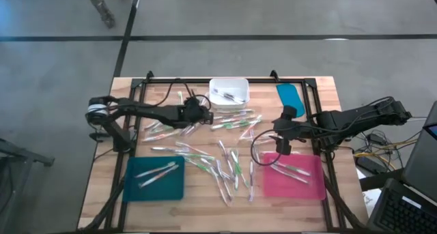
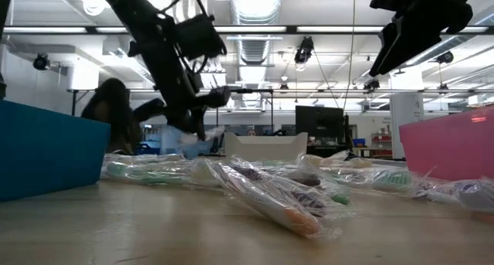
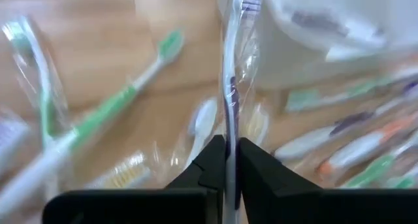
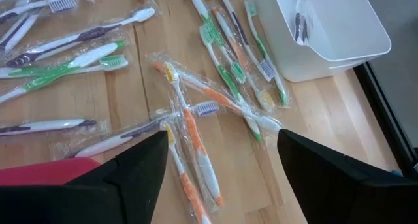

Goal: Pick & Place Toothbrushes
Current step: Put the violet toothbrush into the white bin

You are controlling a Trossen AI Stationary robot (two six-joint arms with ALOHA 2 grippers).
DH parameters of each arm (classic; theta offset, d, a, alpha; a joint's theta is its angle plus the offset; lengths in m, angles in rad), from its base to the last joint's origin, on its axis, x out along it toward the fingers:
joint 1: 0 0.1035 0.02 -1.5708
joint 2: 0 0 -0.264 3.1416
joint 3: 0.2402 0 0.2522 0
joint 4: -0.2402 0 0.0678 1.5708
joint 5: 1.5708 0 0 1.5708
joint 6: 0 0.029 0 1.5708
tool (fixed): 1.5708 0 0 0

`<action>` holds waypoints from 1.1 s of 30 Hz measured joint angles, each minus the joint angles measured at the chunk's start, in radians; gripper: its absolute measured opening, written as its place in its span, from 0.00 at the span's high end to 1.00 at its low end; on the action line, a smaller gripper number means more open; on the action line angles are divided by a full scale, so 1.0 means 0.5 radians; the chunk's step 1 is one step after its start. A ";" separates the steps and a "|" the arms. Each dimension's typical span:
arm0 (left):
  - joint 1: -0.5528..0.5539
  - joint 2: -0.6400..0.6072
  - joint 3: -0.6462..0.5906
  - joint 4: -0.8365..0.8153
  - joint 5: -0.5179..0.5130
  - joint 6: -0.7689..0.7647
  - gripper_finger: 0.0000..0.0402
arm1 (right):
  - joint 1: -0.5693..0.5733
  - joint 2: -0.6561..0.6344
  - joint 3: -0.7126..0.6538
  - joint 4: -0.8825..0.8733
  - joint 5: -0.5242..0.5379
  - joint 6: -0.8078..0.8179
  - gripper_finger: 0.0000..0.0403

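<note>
Left tool [image 3: 227, 165] pinches purple toothbrush [image 3: 230, 80].

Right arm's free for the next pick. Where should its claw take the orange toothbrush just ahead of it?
Take the orange toothbrush at its thick lower handle, from straight above, the open right claw spanning its width; it lies flat, and another wrapped brush crosses its neck.
</note>
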 joint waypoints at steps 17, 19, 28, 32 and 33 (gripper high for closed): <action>-0.214 -0.205 -0.147 1.188 0.063 0.973 0.92 | 0.001 0.000 -0.321 1.067 -0.210 -0.200 0.44; -0.230 -0.205 -0.194 1.462 0.225 1.092 0.90 | 0.002 0.000 -0.403 1.308 -0.285 -0.261 0.45; -0.317 -0.096 -0.292 2.328 0.628 1.488 0.93 | 0.002 0.000 -0.669 2.193 -0.337 -0.441 0.44; -0.332 -0.027 -0.270 2.462 0.646 1.551 0.90 | 0.001 0.000 -0.681 2.290 -0.336 -0.447 0.42; -0.333 -0.014 -0.255 2.475 0.666 1.567 0.90 | 0.001 0.000 -0.681 2.294 -0.336 -0.447 0.41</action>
